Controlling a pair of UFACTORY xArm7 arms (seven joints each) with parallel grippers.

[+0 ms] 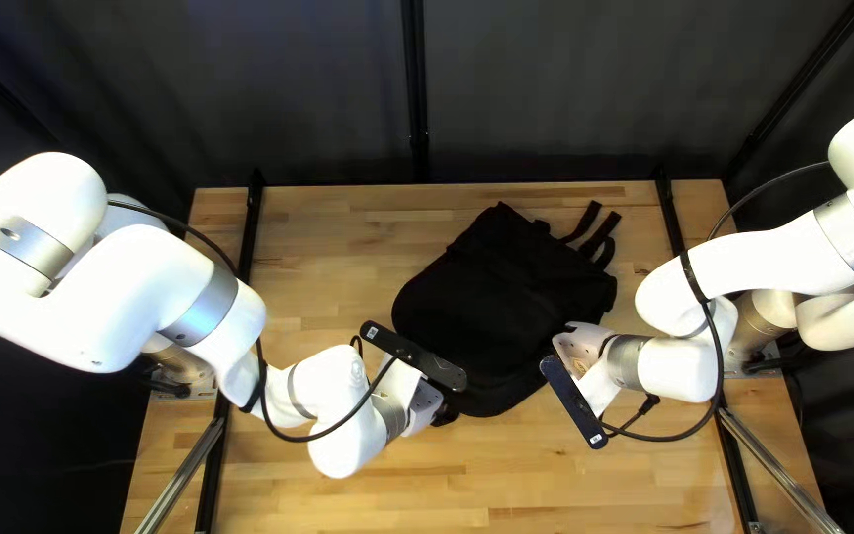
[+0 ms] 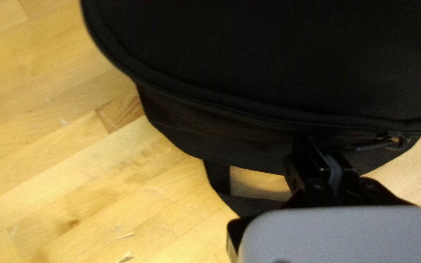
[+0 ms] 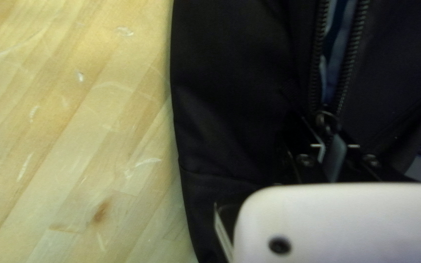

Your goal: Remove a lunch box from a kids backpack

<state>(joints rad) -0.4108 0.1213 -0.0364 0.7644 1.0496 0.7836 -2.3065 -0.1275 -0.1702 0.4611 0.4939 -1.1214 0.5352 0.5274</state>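
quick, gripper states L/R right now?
Left gripper: closed, at the backpack; can't tell whether it's pinching anything.
Right gripper: closed on a zipper pull.

In the top left view, I am seeing bright light spreading over the wooden table [image 1: 348, 227], while my left arm [image 1: 165, 287] and right arm [image 1: 773, 259] are glaring almost pure white. The curtain [image 1: 546, 89] is hanging in dimness. In both wrist views, the backpack [image 2: 249, 53] is losing its folds in darkness.
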